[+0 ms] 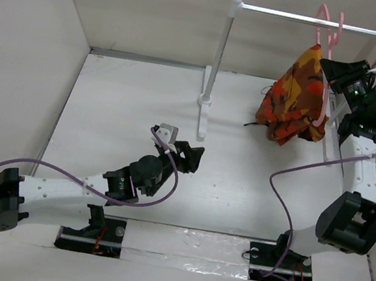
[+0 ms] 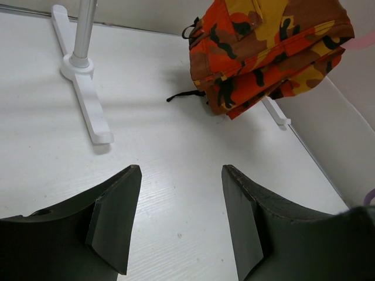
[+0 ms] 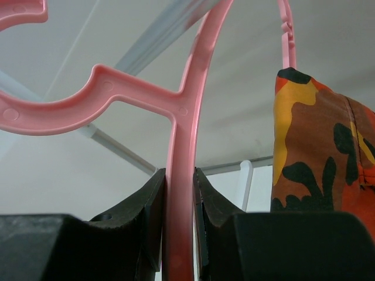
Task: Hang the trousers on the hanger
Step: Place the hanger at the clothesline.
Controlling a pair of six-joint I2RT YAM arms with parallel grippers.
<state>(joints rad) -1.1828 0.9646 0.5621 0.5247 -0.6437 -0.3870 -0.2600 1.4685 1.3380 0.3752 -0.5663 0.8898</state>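
The trousers (image 1: 295, 93) hang folded in a bunched bundle over the hanger (image 3: 181, 117), below the rail stand (image 1: 281, 13) at the far right of the worktop (image 1: 127, 116). The pink frame carries their weight, and its hook appears looped on the rail. The right pincer (image 3: 179, 193) is clamped on one thin bar of the hanger, probably to steady it while the hook seats. The left pincer (image 2: 181, 222) sits well apart over bare worktop, jaws spread and holding nothing, evidently out of the way.
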